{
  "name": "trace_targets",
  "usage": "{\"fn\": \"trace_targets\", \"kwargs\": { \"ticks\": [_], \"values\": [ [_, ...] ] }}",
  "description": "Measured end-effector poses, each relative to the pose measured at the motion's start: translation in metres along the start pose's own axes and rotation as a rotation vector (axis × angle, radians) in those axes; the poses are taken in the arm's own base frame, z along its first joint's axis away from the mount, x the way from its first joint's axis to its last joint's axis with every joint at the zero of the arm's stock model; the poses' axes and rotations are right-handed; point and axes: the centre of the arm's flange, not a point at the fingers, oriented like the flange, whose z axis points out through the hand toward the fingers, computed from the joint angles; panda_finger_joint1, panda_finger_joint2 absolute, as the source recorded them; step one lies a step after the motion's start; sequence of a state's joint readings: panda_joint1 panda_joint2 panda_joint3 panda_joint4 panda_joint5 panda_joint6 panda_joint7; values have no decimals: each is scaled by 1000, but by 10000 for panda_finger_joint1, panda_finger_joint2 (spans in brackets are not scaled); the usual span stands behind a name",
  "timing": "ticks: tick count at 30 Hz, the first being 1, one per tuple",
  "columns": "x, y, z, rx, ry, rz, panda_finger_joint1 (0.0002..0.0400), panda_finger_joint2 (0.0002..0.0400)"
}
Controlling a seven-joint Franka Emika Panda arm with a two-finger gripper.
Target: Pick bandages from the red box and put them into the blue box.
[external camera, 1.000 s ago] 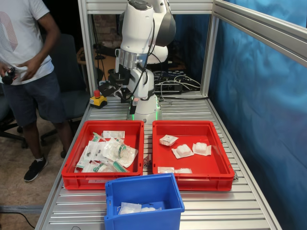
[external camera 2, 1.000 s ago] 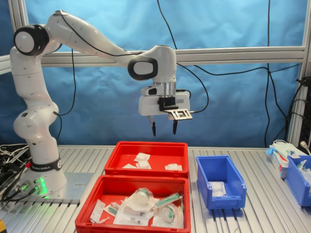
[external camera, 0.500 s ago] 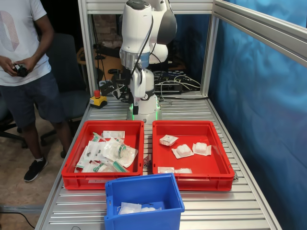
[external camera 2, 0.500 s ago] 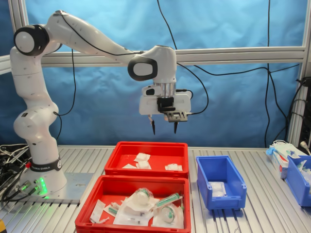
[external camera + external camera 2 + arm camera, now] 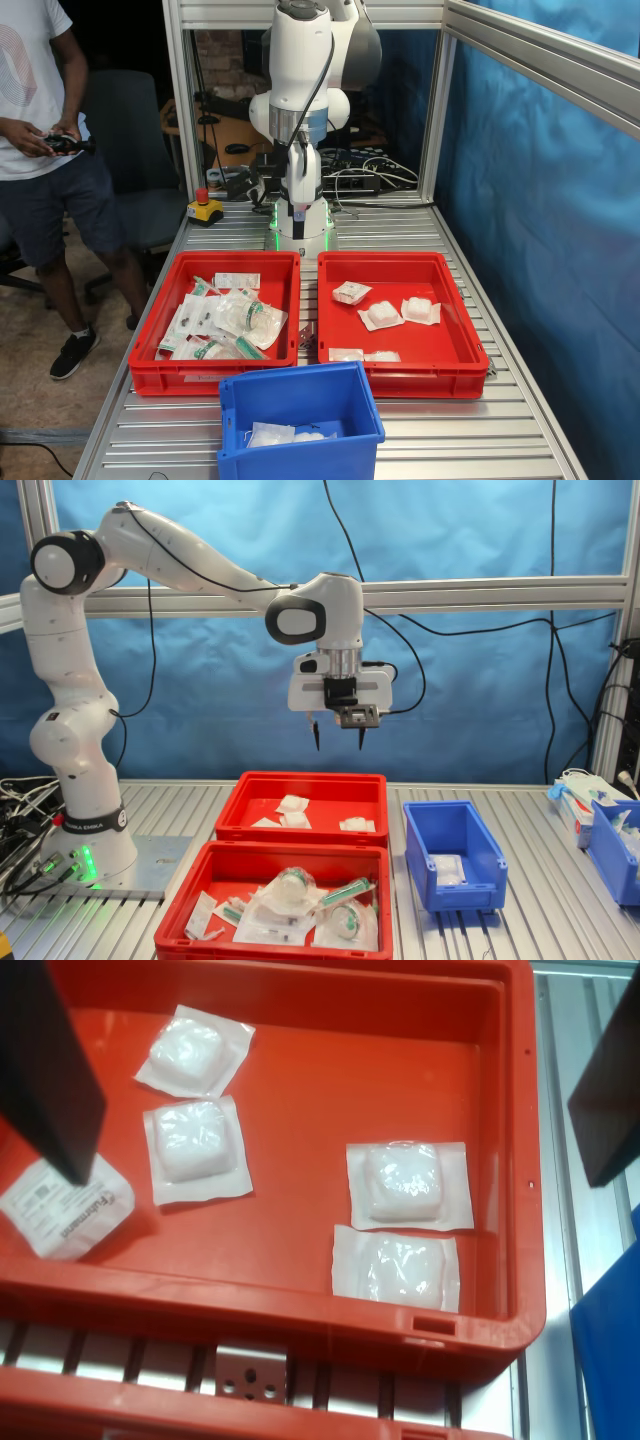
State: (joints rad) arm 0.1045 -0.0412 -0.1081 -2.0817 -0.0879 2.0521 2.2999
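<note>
High up, tool [image 5: 338, 737] hangs open-jawed above red box [image 5: 372, 783]

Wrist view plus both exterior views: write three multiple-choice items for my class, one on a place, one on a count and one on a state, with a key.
1. In the second exterior view, where does the blue box stand?
A. Toward the second exterior view's right of the red box
B. Toward the second exterior view's left of it
C. Stacked on top of it

2. How many bandages lie in the red box in the wrist view?
A. Two
B. Five
C. Nine

3. How are the jaws?
A. Shut on a packet
B. Pressed on the tray floor
C. Open and empty, above the red box

Key:
1 A, the blue box sits past the red box's right end.
2 B, five wrapped packets show, one of them print side up.
3 C, the jaws stand wide apart with nothing between them, well above the tray.
</note>
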Motion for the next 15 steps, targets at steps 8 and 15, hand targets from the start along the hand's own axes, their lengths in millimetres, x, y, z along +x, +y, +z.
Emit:
{"fn": "trace_targets", "kwargs": {
  "ticks": [8,15],
  "values": [
    [-12,10,-1,-3,-2,3,400,400],
    [-26,23,-1,-4,-3,-14,400,400]
  ]
}}
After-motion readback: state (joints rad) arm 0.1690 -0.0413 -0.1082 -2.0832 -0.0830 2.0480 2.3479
